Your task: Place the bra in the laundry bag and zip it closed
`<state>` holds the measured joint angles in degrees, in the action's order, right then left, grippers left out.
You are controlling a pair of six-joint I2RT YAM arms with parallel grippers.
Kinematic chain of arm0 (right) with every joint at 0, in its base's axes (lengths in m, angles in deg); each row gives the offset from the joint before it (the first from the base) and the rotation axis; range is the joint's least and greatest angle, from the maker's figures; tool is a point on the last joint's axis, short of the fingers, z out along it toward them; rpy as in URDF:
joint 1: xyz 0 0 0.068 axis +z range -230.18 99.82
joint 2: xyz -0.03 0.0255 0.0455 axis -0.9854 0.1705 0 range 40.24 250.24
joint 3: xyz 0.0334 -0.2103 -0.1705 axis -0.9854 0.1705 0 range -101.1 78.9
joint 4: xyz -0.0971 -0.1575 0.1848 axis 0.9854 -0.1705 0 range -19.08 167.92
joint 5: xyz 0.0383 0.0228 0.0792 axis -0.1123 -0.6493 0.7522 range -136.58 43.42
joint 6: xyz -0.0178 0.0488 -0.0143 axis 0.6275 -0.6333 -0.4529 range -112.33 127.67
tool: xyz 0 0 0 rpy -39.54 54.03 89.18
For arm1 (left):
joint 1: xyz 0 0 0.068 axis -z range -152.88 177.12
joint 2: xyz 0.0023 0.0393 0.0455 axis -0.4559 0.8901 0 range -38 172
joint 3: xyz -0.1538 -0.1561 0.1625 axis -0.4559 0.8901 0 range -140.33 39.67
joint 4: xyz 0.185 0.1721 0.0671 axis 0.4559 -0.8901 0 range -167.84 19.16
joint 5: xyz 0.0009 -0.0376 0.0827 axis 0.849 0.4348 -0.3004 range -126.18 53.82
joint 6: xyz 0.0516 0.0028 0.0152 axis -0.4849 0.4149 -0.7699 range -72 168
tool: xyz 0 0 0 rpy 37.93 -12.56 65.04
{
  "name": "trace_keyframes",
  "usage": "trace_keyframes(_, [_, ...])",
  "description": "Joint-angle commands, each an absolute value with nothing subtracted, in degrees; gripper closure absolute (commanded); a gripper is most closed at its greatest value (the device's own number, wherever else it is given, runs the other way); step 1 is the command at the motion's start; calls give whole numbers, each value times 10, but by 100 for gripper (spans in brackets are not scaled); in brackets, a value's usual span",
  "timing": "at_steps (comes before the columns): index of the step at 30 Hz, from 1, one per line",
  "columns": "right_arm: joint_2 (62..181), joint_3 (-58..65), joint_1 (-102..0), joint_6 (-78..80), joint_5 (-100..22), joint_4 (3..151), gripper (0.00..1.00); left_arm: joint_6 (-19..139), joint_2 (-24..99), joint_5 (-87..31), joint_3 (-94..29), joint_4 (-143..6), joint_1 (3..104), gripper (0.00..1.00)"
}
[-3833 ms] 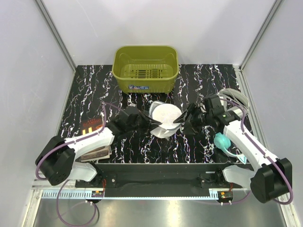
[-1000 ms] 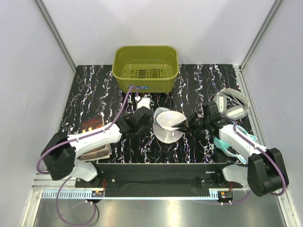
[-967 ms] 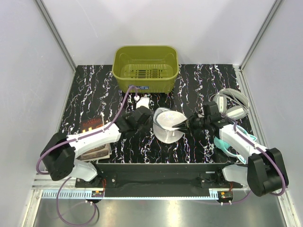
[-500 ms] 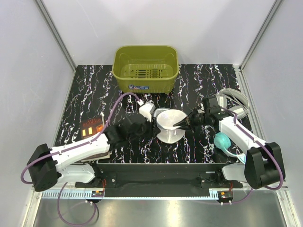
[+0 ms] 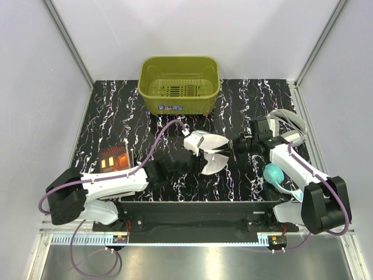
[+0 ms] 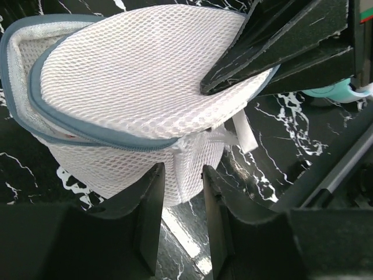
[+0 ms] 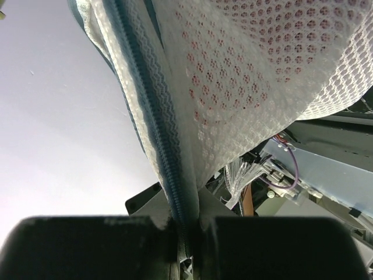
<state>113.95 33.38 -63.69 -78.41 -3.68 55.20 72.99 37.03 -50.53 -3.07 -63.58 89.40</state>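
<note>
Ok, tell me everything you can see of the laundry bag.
The laundry bag is a white mesh drum with a grey-blue zipper rim, held tilted above the table. Its lid gapes on one side, so it is not fully zipped; red fabric shows through the mesh. The right gripper is shut on its rim; the left gripper stands open, fingers either side of its lower wall, near a white tab.
</note>
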Motion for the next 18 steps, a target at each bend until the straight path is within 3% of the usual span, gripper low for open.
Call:
trace_keyframes(1, [1125, 321, -639, -816, -30, 579, 100, 701, 385, -586, -73, -594, 898, 64])
trace_keyframes(8, [1123, 324, -639, -818, -31, 581, 100, 695, 407, -628, -98, -607, 899, 68])
trace_keyframes(11, [1120, 325, -639, -818, -31, 582, 100, 701, 414, -643, -102, -613, 899, 76])
trace_keyframes(14, [1115, 331, -639, -810, -28, 581, 100, 688, 419, -659, -111, -634, 898, 91])
trace_keyframes(15, [1112, 335, -639, -806, -30, 581, 100, 687, 422, -664, -119, -643, 898, 100])
trace_keyframes(18, [1105, 348, -639, -784, -32, 577, 100, 674, 411, -676, -112, -674, 893, 100])
